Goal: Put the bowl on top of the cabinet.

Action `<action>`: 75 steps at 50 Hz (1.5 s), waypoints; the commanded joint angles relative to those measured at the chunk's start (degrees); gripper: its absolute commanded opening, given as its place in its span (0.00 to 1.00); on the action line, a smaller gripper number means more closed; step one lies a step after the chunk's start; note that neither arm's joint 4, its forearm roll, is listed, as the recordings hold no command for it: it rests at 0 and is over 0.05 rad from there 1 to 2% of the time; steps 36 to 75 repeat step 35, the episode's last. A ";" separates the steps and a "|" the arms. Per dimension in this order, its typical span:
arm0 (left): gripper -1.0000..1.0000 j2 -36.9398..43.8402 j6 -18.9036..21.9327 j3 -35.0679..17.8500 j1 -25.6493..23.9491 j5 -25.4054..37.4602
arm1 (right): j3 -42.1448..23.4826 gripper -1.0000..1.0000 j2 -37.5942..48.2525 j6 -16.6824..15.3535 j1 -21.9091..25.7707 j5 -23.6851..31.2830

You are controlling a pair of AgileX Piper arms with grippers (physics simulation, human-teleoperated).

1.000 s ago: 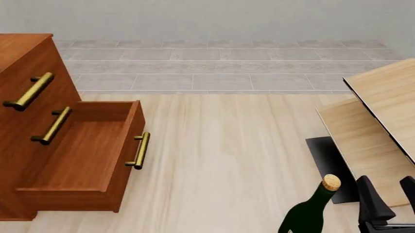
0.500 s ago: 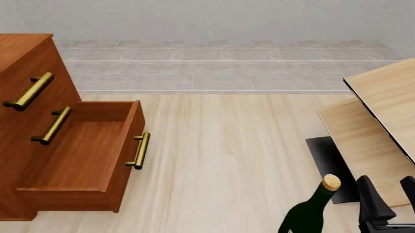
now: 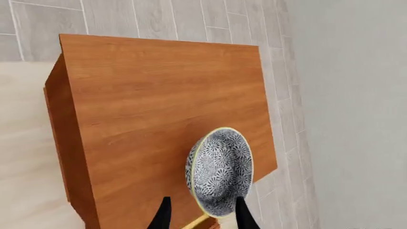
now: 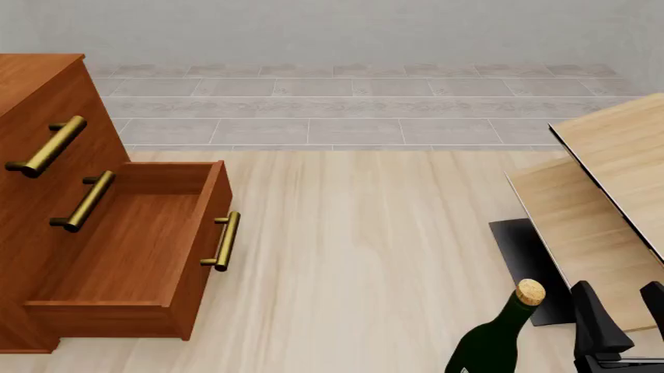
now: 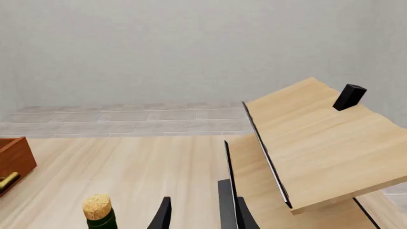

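In the left wrist view the bowl hangs tilted on edge over the cabinet, its blue-and-white patterned outside facing the camera. My left gripper is open around the bowl's lower rim, above the flat reddish-brown top near one corner. In the front view the cabinet stands at the left with brass bar handles and its lowest drawer pulled out and holding nothing. The bowl and left gripper are out of the front view. My right gripper sits at the bottom right, open, holding nothing.
A dark green corked bottle stands just left of the right gripper. Pale wood boards with a black edge slope at the right over a black base. A small black block rests on the upper board.
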 commanded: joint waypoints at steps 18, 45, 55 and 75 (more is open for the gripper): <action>1.00 -5.86 7.26 -2.41 -1.42 0.01 | -0.09 1.00 0.01 0.38 -0.02 0.00; 1.00 -8.70 13.34 -1.54 -1.82 0.00 | -0.01 1.00 -0.03 0.57 -0.45 -0.29; 1.00 -8.70 13.34 -1.54 -1.82 0.00 | -0.01 1.00 -0.03 0.57 -0.45 -0.29; 1.00 -8.70 13.34 -1.54 -1.82 0.00 | -0.01 1.00 -0.03 0.57 -0.45 -0.29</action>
